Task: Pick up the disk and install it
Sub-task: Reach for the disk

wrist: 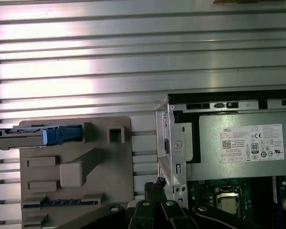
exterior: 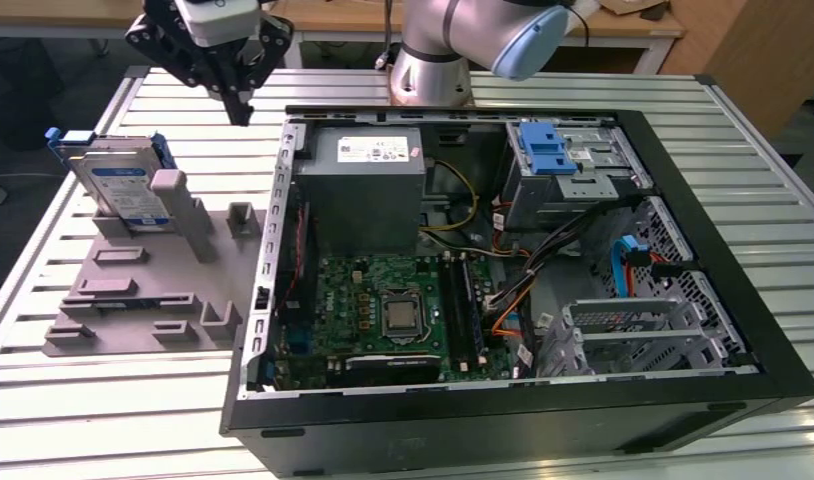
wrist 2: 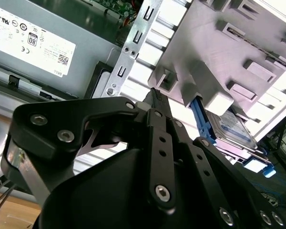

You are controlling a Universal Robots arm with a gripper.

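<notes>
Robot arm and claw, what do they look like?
The arm is made of shiny silver-grey tubes with a round light-blue cap on one joint. The claw is black, built from flat bars joined by silver screws, with a white block at its wrist.

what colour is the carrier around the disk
Blue; the carrier shows best in the exterior view.

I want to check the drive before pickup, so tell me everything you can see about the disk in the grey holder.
The disk is a flat silver rectangle with a white-and-blue label, framed by a blue plastic carrier. It stands upright on edge, slotted into the grey holder on the slatted table, at the exterior view's left of the open case. A grey holder post stands in front of its labelled face. The gripper hangs above, apart from it.
</notes>
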